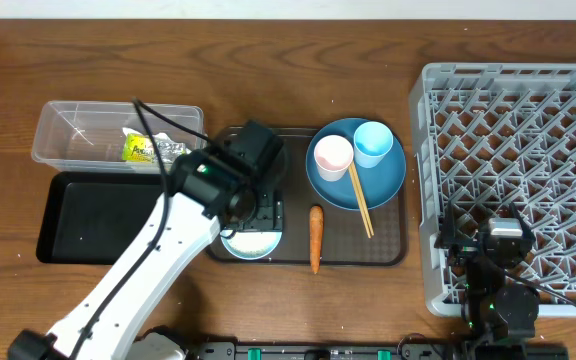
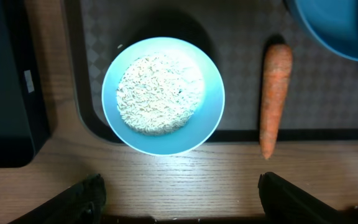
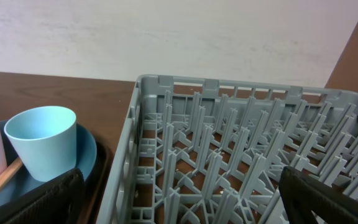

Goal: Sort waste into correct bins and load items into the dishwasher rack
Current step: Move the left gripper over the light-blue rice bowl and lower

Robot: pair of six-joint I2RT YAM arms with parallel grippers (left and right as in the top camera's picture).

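Observation:
A small light-blue bowl (image 2: 213,118) full of white rice (image 2: 159,93) sits at the front left of the dark-brown serving tray (image 1: 388,240). My left gripper (image 2: 179,199) hangs open and empty above the bowl (image 1: 250,244). The orange carrot (image 2: 275,93) lies beside the bowl. The blue plate (image 1: 383,180) holds a pinkish-white cup (image 1: 332,157), a light-blue cup (image 1: 373,143) and the chopsticks (image 1: 360,200). The crumpled wrapper (image 1: 143,148) lies in the clear tub (image 1: 78,125). My right gripper (image 3: 179,199) is open above the grey rack (image 3: 241,155).
The shallow black tray (image 1: 88,215) lies in front of the clear tub, left of the serving tray. The rack (image 1: 518,170) fills the right side of the wooden table. In the right wrist view the light-blue cup (image 3: 42,149) stands left of the rack wall.

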